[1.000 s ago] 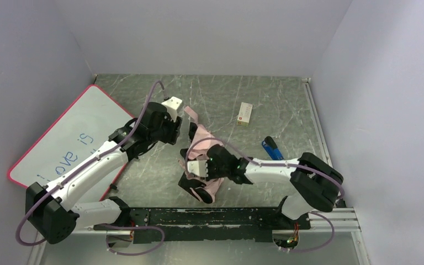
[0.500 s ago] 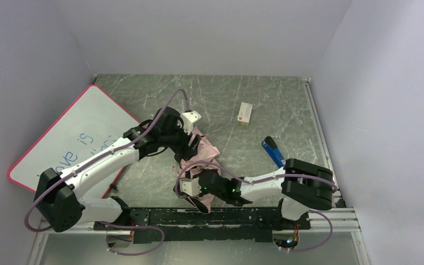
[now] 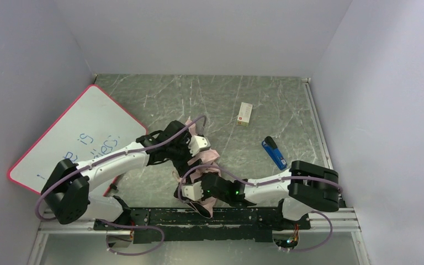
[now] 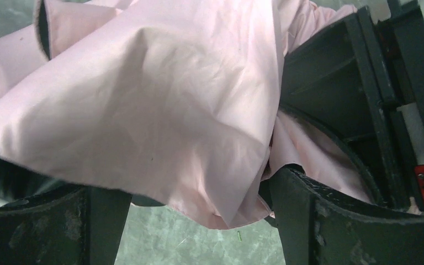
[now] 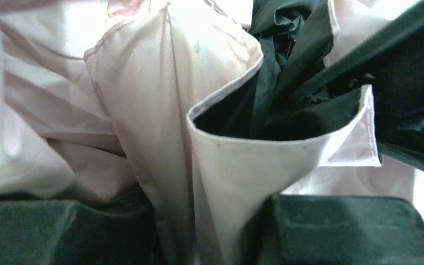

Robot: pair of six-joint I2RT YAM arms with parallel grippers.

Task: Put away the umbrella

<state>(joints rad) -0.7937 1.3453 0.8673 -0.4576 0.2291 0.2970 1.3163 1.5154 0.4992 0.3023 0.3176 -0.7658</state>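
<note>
The umbrella [image 3: 210, 157] is crumpled at the table's [image 3: 254, 94] near edge. Its fabric is clenched by the right end effector [image 5: 210, 221], while the left end effector [image 4: 199, 207] is spread around a fold.

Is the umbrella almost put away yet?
Partway. The pink-and-black fabric umbrella is already collapsed into a bundle. Right now the right gripper seems to pinch its folds while the left gripper sits open over it. Still left: the fabric is loose and crumpled, not wrapped up.
</note>
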